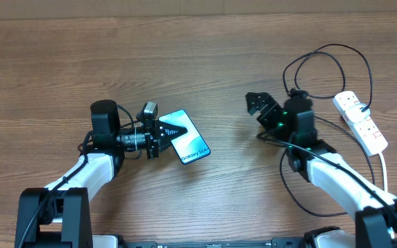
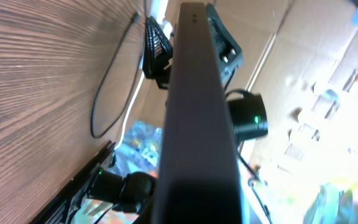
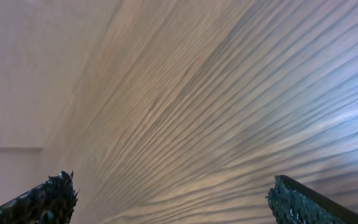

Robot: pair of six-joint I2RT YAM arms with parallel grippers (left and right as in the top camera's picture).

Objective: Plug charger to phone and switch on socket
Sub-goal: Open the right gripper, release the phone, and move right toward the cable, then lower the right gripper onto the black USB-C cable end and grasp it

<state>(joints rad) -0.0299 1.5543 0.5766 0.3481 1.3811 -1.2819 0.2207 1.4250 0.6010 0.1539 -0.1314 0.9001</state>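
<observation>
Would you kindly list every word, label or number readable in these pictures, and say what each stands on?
"Galaxy S24": on the phone, near one end of its screen.
Markings on the socket: too small to read.
Both wrist views: no text.

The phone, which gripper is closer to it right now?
Left. The left gripper is shut on the phone; the right gripper is open and empty, well off to the phone's right.

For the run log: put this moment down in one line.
left gripper: shut on phone | right gripper: open, empty | charger: on table by socket, not in phone
</observation>
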